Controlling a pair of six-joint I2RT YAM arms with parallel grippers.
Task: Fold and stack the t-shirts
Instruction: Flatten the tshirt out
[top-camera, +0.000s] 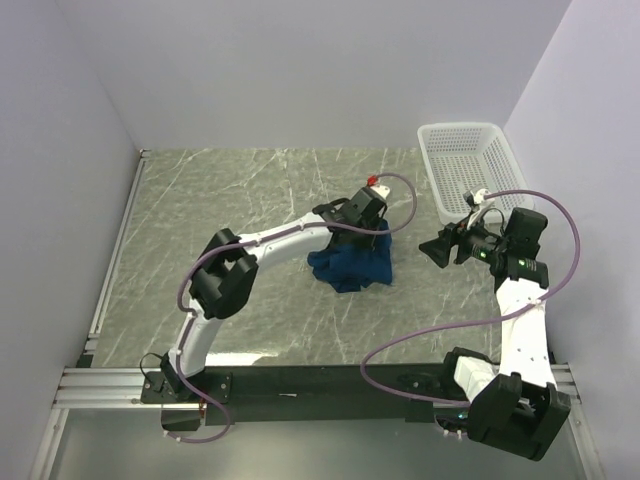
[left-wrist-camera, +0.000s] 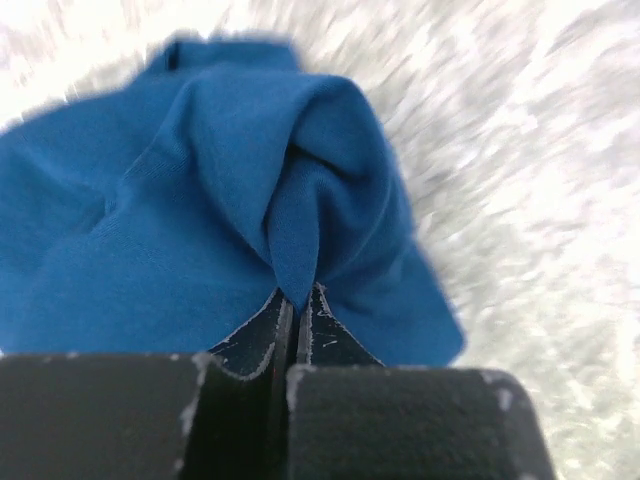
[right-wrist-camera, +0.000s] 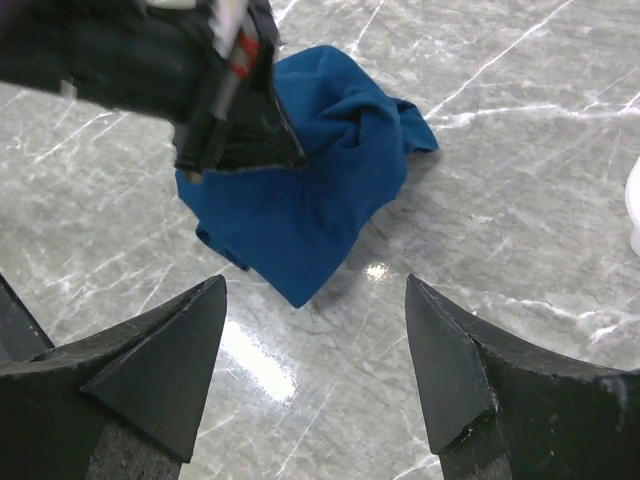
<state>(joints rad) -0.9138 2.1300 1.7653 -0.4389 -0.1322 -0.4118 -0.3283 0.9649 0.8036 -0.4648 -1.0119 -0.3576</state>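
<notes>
1. The left gripper (top-camera: 365, 215) is nearer the shirt. Its black fingers are clamped together on a raised fold of the dark royal-blue cotton t-shirt (top-camera: 350, 262).
2. The shirt sits crumpled mid-way across the grey-green marble table (top-camera: 250, 190). It spreads from the pinch toward the near edge and has no clear long axis.
3. The right gripper (top-camera: 440, 247) hovers just right of the heap, apart from it. Its jaws are spread wide and hold nothing. The cloth lies ahead of its fingers and to its left.
4. The white plastic mesh basket (top-camera: 455, 130) stands far right, well apart from the shirt.
5. Only the left wrist view shows the pinch itself (left-wrist-camera: 297, 300), with a ridge of cloth (left-wrist-camera: 200, 200) rising from the fingertips. The table there is blurred.
6. The right wrist view shows the free pointed corner of the heap (right-wrist-camera: 320, 190) nearest the open fingers (right-wrist-camera: 315, 290). I judge this corner a likely second hold for spreading the shirt.
</notes>
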